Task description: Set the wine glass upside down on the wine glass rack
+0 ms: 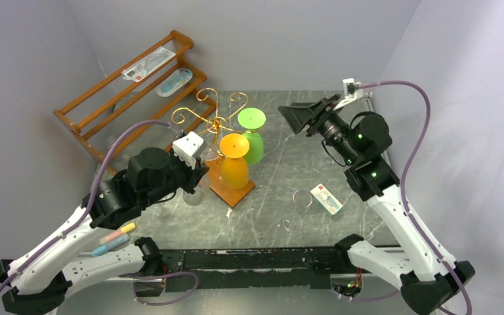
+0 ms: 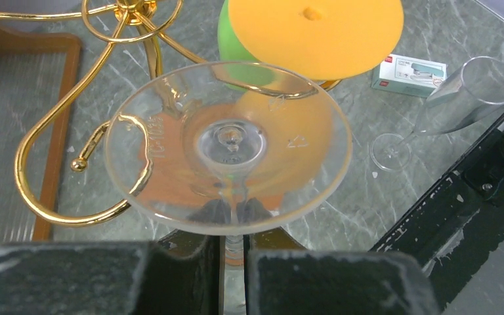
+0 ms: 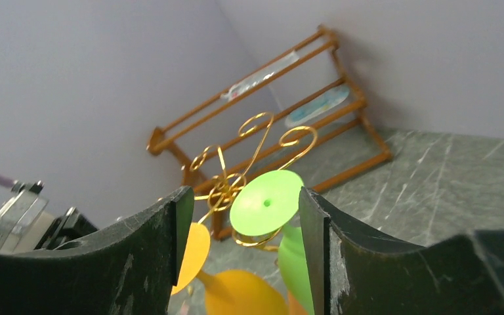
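The gold wine glass rack [image 1: 214, 122] stands on its wooden base [image 1: 235, 190] at mid-table. An orange glass [image 1: 234, 164] and a green glass [image 1: 253, 136] hang upside down on it. My left gripper [image 1: 200, 174] is shut on the stem of a clear wine glass [image 1: 195, 194], held upside down just left of the rack. In the left wrist view its round foot [image 2: 230, 144] sits beside a curled gold arm [image 2: 59, 131], with the stem between my gripper's [image 2: 235, 244] jaws. My right gripper [image 1: 296, 117] is open and empty, raised to the right of the rack; it also shows in the right wrist view [image 3: 244, 205].
A clear flute [image 1: 295, 211] stands on the table right of the rack, next to a small white box [image 1: 326, 198]. A stepped wooden slatted shelf [image 1: 131, 88] stands at the back left. Pastel markers [image 1: 115, 239] lie near the left arm's base.
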Motion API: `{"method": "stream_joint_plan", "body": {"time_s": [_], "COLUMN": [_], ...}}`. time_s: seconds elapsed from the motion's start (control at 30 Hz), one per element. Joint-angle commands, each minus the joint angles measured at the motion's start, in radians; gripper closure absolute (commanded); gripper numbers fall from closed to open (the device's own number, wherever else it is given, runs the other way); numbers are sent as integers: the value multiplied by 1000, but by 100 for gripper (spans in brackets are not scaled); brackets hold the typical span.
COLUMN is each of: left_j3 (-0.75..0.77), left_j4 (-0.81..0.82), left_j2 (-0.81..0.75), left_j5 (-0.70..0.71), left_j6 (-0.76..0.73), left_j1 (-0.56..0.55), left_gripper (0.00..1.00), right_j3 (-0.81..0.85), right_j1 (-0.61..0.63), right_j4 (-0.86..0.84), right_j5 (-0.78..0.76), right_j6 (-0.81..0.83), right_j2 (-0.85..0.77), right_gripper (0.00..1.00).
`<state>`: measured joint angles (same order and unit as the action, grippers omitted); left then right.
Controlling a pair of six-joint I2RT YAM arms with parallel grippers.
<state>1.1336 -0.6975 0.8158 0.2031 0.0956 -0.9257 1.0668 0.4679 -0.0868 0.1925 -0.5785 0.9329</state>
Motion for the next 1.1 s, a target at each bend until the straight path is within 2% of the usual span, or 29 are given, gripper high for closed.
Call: {"method": "stream_joint_plan", "body": {"time_s": [0.0,0.13,0.57,0.9,1.07], "left_j3": [-62,-132,-214,-239,-264], "left_j4": [178,239,364,443,464], "left_j2": [-38,-52,-61,-40,-39], "left_j5": [52,83,35,-190,-268], "left_j6": [-22,20,11,26,43], "left_j1": [1,2,26,186,246], "left_gripper": [95,95,95,95,95], "right_j3": [70,116,306,531,651], "right_j1": [3,32,234,317,337], "right_j4": [78,62,190,343,437], "right_j5": [235,293,185,73,74], "right_j6": [30,27,161,334,462], "right_j2": [55,99,278,492,600], "right_gripper": [36,36,36,40,47]}}
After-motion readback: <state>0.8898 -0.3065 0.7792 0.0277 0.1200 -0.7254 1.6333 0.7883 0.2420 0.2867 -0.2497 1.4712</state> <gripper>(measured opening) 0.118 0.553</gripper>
